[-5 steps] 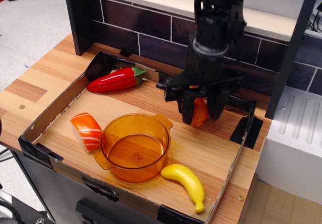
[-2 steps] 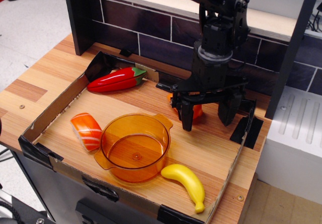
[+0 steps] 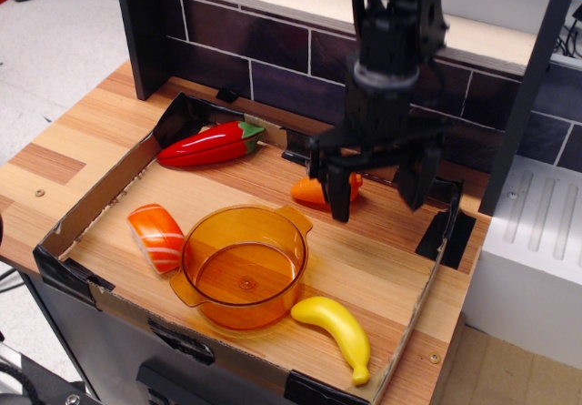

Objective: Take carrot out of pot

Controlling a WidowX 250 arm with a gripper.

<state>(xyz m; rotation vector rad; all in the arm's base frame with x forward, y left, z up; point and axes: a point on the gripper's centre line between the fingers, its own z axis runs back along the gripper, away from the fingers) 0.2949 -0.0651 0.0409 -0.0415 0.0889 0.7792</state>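
The orange toy carrot [image 3: 314, 190] lies on its side on the wooden tray floor, behind the pot and outside it. The translucent orange pot [image 3: 242, 266] stands at the front middle of the tray and holds nothing. My black gripper [image 3: 375, 189] hangs open above the tray, just right of the carrot. Its left finger [image 3: 339, 196] partly covers the carrot's right end. The jaws stand wide apart with nothing between them.
A red chili pepper [image 3: 210, 144] lies at the back left. An orange-and-white sushi piece [image 3: 156, 236] lies left of the pot. A yellow banana [image 3: 339, 330] lies at the front right. The low cardboard tray wall [image 3: 100, 187] rings the toys; a dark tiled wall stands behind.
The gripper was shut on the carrot above the tray floor. It has opened, the carrot has dropped and rolled left onto its side, and the gripper has risen slightly.
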